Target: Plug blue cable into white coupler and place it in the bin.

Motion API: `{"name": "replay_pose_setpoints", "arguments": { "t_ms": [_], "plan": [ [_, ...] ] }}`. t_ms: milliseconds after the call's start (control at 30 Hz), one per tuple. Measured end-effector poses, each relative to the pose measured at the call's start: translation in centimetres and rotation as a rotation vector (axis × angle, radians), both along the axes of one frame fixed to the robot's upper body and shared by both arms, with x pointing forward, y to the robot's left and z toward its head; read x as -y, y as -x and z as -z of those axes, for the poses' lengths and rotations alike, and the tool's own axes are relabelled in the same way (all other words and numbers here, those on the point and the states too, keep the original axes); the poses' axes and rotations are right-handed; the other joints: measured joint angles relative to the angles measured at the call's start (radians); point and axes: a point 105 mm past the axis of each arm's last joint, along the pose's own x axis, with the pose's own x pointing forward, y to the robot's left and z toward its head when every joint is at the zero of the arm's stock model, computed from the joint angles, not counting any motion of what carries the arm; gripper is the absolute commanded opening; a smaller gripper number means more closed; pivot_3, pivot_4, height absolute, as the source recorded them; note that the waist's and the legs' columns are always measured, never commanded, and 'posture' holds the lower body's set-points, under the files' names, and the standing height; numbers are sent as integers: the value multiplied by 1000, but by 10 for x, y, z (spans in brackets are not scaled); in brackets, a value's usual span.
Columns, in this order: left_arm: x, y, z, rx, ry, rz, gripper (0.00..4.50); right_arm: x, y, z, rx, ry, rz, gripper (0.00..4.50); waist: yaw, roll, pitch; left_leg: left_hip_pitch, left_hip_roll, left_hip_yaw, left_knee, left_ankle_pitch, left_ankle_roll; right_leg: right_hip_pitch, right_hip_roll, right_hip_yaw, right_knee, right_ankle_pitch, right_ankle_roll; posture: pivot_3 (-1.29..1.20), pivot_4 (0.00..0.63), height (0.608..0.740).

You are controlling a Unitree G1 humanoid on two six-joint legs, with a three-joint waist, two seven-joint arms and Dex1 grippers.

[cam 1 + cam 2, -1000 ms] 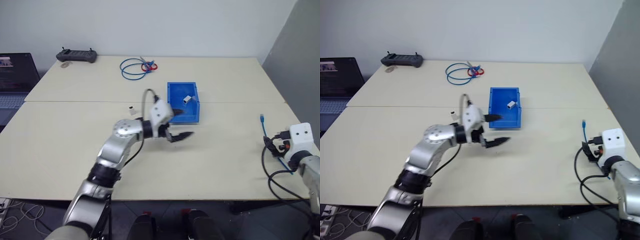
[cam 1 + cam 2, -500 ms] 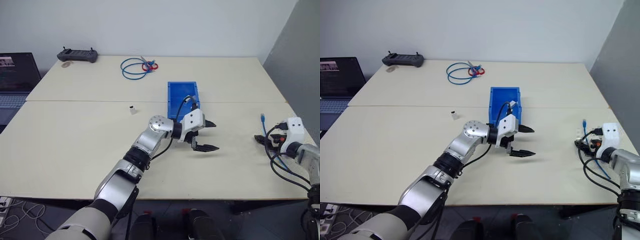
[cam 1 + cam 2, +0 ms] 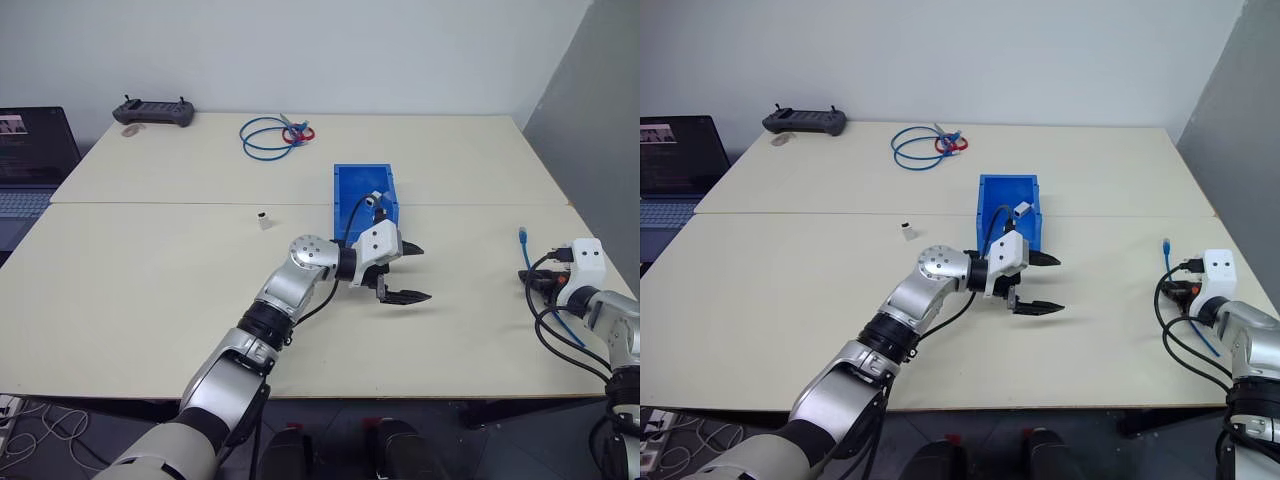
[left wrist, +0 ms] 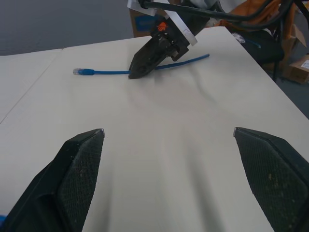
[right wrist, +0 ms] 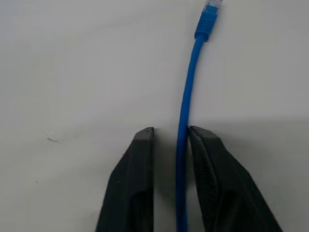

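Note:
The blue cable (image 5: pixel 190 72) lies straight on the table near its right edge, with a clear plug at its far end (image 3: pixel 522 233). My right gripper (image 5: pixel 170 131) is closing on the cable's middle, low on the table; the left wrist view shows its tips (image 4: pixel 136 72) on the cable. The tiny white coupler (image 3: pixel 262 216) stands alone on the table, left of the bin. My left gripper (image 3: pixel 414 272) hovers open and empty in front of the blue bin (image 3: pixel 356 184), pointing right toward the cable.
A small grey-white block (image 3: pixel 375 199) lies inside the bin. A coiled blue cable with a red tie (image 3: pixel 268 137), a black controller (image 3: pixel 153 110) and a laptop (image 3: pixel 25 150) sit toward the back and left. A grey wall (image 3: pixel 590 120) rises just past the table's right edge.
My right gripper's fingers have closed in on the blue cable after sliding forward and down along it. My left gripper has swung right, from the bin's front-left corner to in front of it.

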Motion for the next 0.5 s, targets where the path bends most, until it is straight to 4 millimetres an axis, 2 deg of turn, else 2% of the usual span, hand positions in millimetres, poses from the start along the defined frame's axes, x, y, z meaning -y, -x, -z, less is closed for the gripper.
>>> {"name": "replay_pose_setpoints", "arguments": {
  "t_ms": [67,100,267,333,400,467,500],
  "plan": [
    [-4,-1,0,-1,-3,-10,4500,0,0,0,1,-5,2,81,-1,0,0,0,0,0,0,0,0,0,0,0,0,0,0,0,150,740],
    [-6,-3,-1,-3,-3,-19,4500,-1,-1,0,2,-8,3,14,-2,0,0,0,0,0,0,0,0,0,0,0,0,0,0,0,150,740],
    [-25,-4,-2,7,-22,-46,4500,-4,-1,0,-3,13,-17,14,-5,0,0,0,1,0,0,0,0,0,0,0,0,0,0,0,150,740],
    [-36,-5,-6,15,-18,-70,4500,-12,-2,-3,-9,43,-73,14,-7,0,0,0,2,-1,0,0,0,0,0,0,1,0,0,0,150,740],
    [-56,-7,-16,29,2,-112,4500,-41,-1,-8,-17,68,-239,14,-18,1,1,0,5,-1,0,0,0,-1,1,1,1,0,0,0,150,740],
    [-91,-8,-32,58,27,-199,4500,-92,2,-23,0,70,-508,14,-34,4,3,0,8,1,-1,0,0,-3,1,0,2,0,0,0,150,740],
    [-117,-7,-41,77,40,-270,4500,-121,4,-38,24,101,-675,14,-41,5,3,1,10,1,-1,0,0,-3,2,0,2,0,0,0,150,740]
  ]
}}
